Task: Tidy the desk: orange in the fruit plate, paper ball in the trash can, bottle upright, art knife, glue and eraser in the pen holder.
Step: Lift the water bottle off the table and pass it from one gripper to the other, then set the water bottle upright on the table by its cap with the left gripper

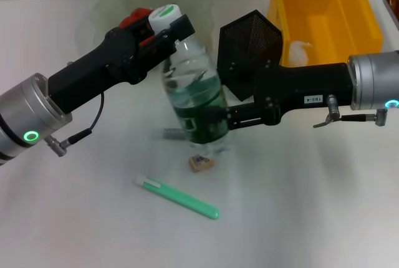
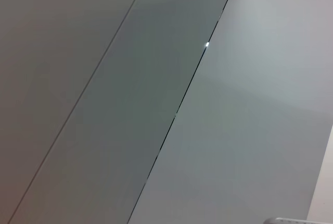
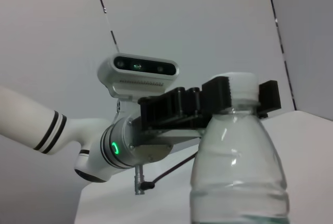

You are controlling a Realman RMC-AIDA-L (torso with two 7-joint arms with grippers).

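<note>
Left gripper (image 1: 167,26) is clamping the water bottle (image 1: 196,96) at its cap while right gripper (image 1: 215,118) is open beside the label, with the bottle upright mid-desk (image 1: 299,212).

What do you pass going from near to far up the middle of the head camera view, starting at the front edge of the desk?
Green art knife → eraser → bottle, held at its cap by the left gripper → fruit plate.
</note>
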